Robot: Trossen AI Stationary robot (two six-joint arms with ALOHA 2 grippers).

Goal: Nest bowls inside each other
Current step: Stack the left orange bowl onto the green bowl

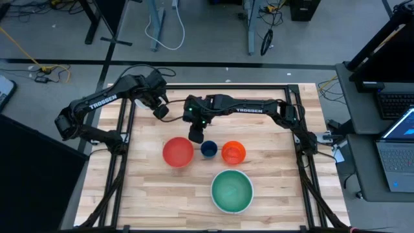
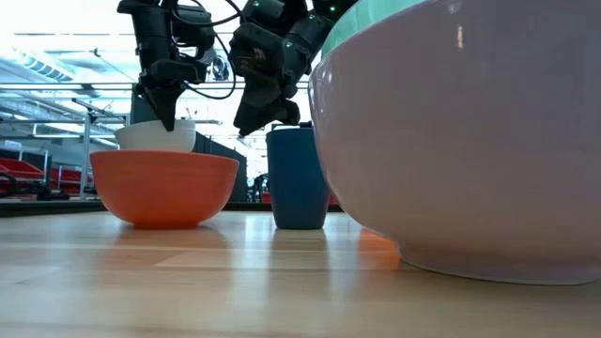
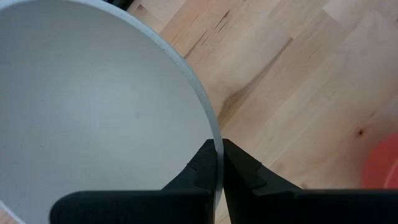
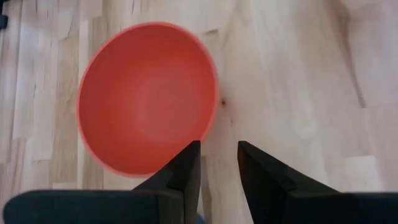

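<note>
We see our left end effector (image 3: 218, 163) pinching the white bowl's (image 3: 93, 112) rim above the wooden bench (image 3: 292, 81), a red bowl (image 3: 382, 165) nearby.

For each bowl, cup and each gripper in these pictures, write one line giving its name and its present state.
Red bowl: upright, empty, on the table.
Blue cup: upright, on the table.
Orange bowl: upright, empty.
Green bowl: upright, empty.
White bowl: rim pinched, lifted.
Left gripper: shut on white bowl.
Right gripper: fingers apart, holding nothing.

wooden table (image 1: 272, 200), laptop (image 1: 398, 152), floor cables (image 1: 165, 32)
</note>
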